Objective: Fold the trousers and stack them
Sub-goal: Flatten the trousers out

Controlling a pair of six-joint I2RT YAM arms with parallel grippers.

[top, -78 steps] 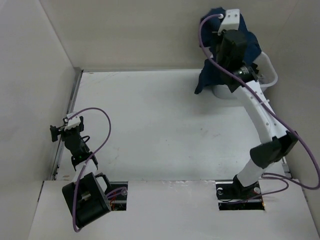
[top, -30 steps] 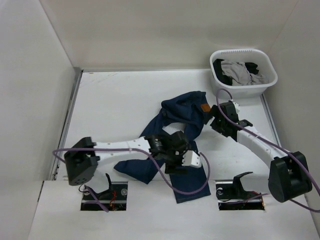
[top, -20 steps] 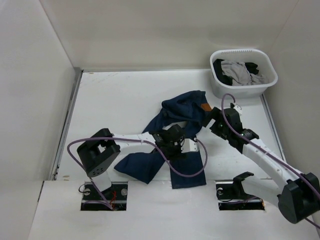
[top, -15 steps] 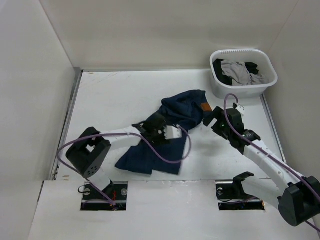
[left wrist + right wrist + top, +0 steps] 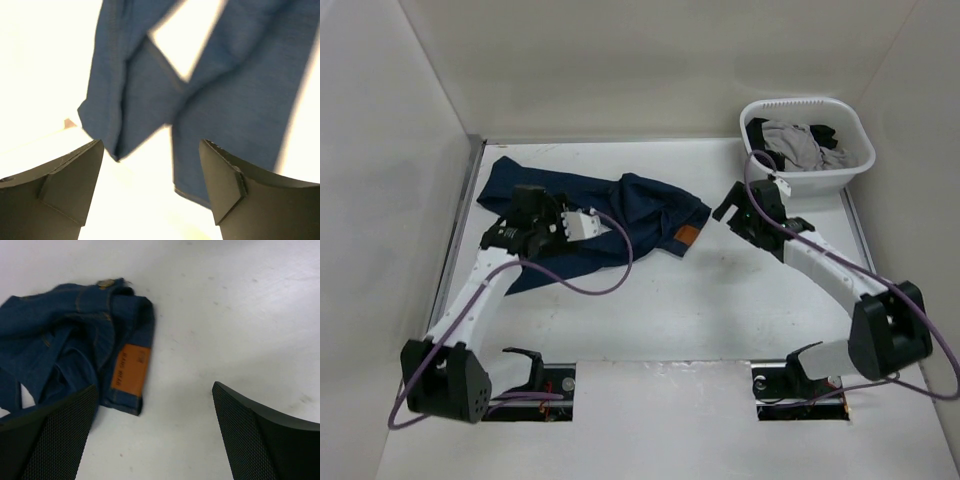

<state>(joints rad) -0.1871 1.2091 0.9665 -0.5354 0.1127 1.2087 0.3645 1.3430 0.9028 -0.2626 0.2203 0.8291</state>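
The trousers [image 5: 640,205] lie crumpled, unfolded, on the left half of the table [image 5: 720,300]. The left gripper [image 5: 151,145] and right gripper [image 5: 155,387] hover spread wide, holding nothing. By this view, flattening, folding and stacking are not yet done.

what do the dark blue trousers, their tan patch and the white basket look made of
Dark blue trousers: denim, matte, by the woven texture and tan stitching. Tan patch: probably leather or imitation, smooth with faint lettering. White basket: likely moulded plastic, slotted rim.
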